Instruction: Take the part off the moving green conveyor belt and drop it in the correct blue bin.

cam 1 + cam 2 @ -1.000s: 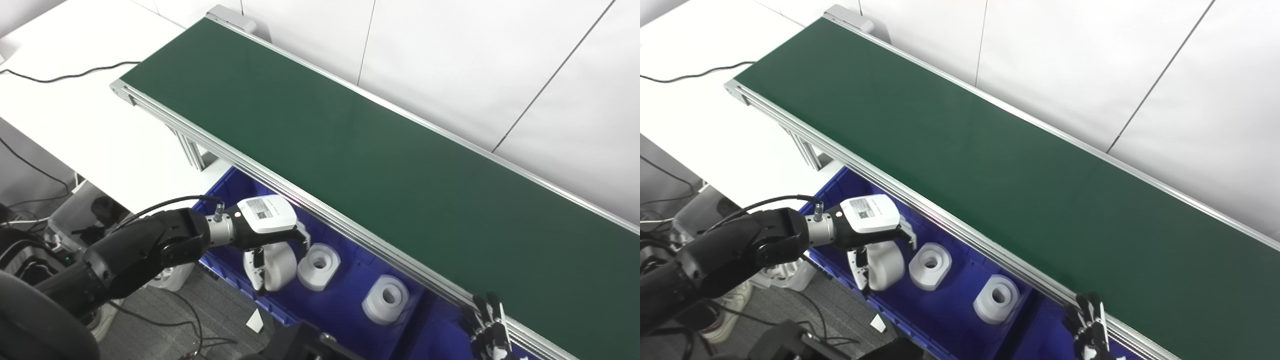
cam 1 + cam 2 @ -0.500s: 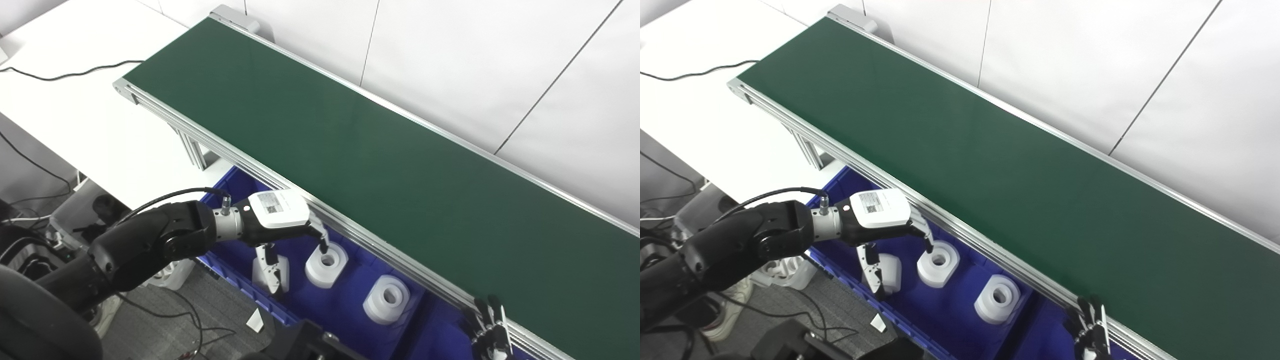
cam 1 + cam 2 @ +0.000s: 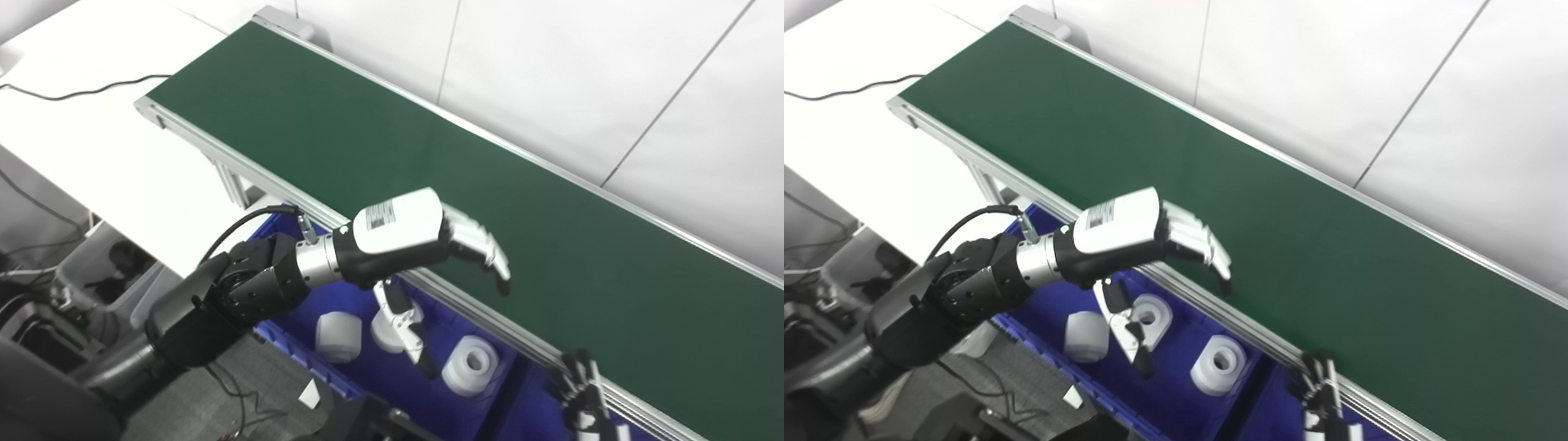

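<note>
My left hand (image 3: pixel 422 236) is open and empty. It is raised above the near rail of the green conveyor belt (image 3: pixel 429 153), with its fingers reaching over the belt edge and its thumb hanging down over the blue bin (image 3: pixel 367 367). Three white parts lie in that bin: a rounded one (image 3: pixel 338 335) at the left, one (image 3: pixel 1150 313) partly behind the thumb, and a ring-shaped one (image 3: pixel 468 364) at the right. No part shows on the belt. My right hand (image 3: pixel 585 398) is at the bottom edge by the rail, with its upright fingers and part of the hand below them in view.
A second blue bin (image 3: pixel 533 404) adjoins on the right under the rail. A white table (image 3: pixel 92 141) with a black cable (image 3: pixel 79 93) stands left of the belt. White wall panels run behind the belt. Cables and gear lie on the floor at the lower left.
My left hand let go of the rounded white part, which now lies in the bin. The hand opened and rose up and right to the belt's near rail. My right hand barely moved.
</note>
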Action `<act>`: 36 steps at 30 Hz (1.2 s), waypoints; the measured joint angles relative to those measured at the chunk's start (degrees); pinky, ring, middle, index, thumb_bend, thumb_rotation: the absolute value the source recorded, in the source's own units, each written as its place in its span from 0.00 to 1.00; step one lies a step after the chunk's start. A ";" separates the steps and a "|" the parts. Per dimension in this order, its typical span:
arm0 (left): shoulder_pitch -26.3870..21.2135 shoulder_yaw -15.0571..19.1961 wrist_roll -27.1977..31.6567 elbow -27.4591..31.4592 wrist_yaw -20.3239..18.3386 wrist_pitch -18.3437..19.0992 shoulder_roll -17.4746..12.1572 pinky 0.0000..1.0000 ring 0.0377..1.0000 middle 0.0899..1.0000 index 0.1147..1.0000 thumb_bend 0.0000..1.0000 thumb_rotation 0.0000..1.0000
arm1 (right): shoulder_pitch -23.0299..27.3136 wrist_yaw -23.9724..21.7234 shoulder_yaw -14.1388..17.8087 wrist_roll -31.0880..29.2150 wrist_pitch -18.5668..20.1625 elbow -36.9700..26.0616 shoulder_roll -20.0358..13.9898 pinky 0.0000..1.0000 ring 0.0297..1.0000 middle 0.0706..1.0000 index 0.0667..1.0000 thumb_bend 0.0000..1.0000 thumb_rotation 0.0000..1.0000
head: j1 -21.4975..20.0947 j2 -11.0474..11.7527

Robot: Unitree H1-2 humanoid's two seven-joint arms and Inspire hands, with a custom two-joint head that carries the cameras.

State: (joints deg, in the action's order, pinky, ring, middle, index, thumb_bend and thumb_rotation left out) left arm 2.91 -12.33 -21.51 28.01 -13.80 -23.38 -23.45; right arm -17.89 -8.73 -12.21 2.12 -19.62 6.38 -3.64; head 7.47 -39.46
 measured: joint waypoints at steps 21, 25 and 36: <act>-8.76 -2.76 14.77 -9.95 12.93 -1.85 17.74 0.60 0.66 0.68 0.68 0.76 0.61 | 6.19 34.15 -2.09 20.69 -4.86 -29.45 -3.64 0.79 0.82 0.84 0.84 0.84 1.00 | -21.62 13.80; -9.14 -3.15 14.96 -9.78 13.45 -1.85 19.92 0.64 0.68 0.70 0.70 0.77 0.64 | 10.53 38.82 -2.56 24.50 -4.89 -32.81 -4.60 0.80 0.84 0.85 0.84 0.80 0.97 | -22.15 14.59; -5.81 -2.35 20.17 -4.90 12.34 -1.88 21.45 0.74 0.79 0.80 0.84 0.81 0.67 | 9.03 51.64 -8.56 32.56 -5.38 -33.94 -6.58 0.83 0.86 0.87 0.87 0.77 0.96 | -24.96 13.80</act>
State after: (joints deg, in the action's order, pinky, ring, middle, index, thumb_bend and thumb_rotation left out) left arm -2.89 -14.68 -1.35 23.12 -1.47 -25.26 -2.01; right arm -8.86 42.91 -20.77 34.68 -25.00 -27.55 -10.22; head -17.49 -25.66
